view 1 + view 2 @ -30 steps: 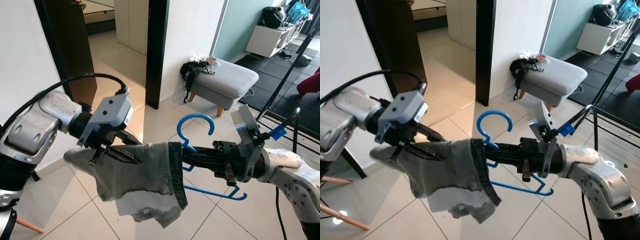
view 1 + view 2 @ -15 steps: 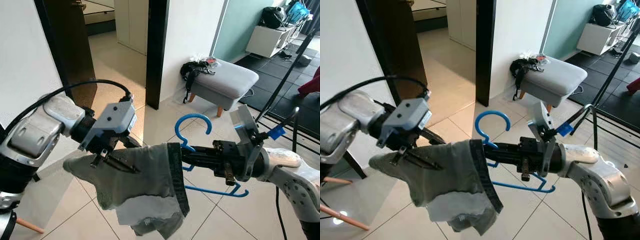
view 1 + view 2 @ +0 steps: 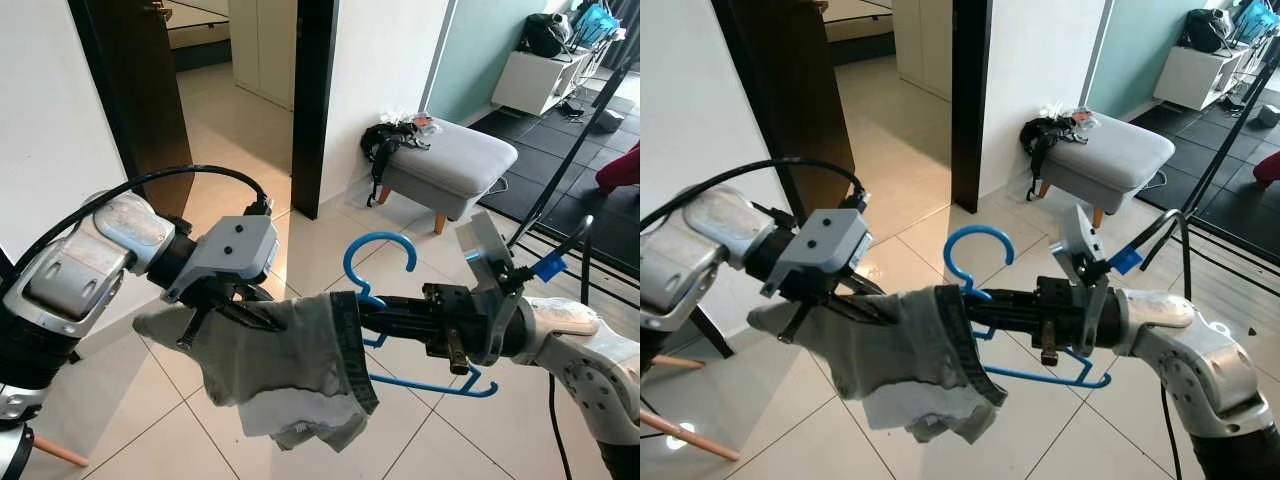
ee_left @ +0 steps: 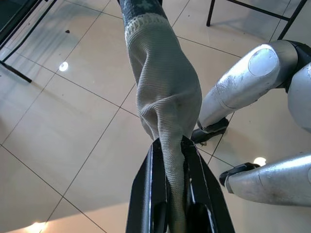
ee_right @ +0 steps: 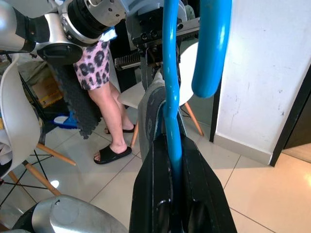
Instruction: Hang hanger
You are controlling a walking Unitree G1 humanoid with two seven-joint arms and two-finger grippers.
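Observation:
A blue plastic hanger (image 3: 372, 262) hangs in mid-air before me, its hook up and its lower bar (image 3: 430, 385) running right. My right gripper (image 3: 372, 318) is shut on the hanger's stem (image 5: 170, 97), just below the hook. A grey-green garment with a dark waistband (image 3: 290, 350) is draped over the hanger's left side and sags below it. My left gripper (image 3: 255, 318) is shut on a fold of that garment (image 4: 167, 97), holding it out to the left, and its near finger shows in front of the cloth in the eye views.
A grey footstool (image 3: 445, 155) with dark clutter on it stands ahead on the tiled floor. A dark doorway (image 3: 310, 100) opens beyond. A black rack frame (image 3: 570, 215) stands at right. A person's legs (image 5: 107, 121) and a white chair (image 5: 19, 121) are to my left.
My left gripper has barely moved, and the cloth hangs against the hanger much as before. The hanger and right gripper have edged slightly left.

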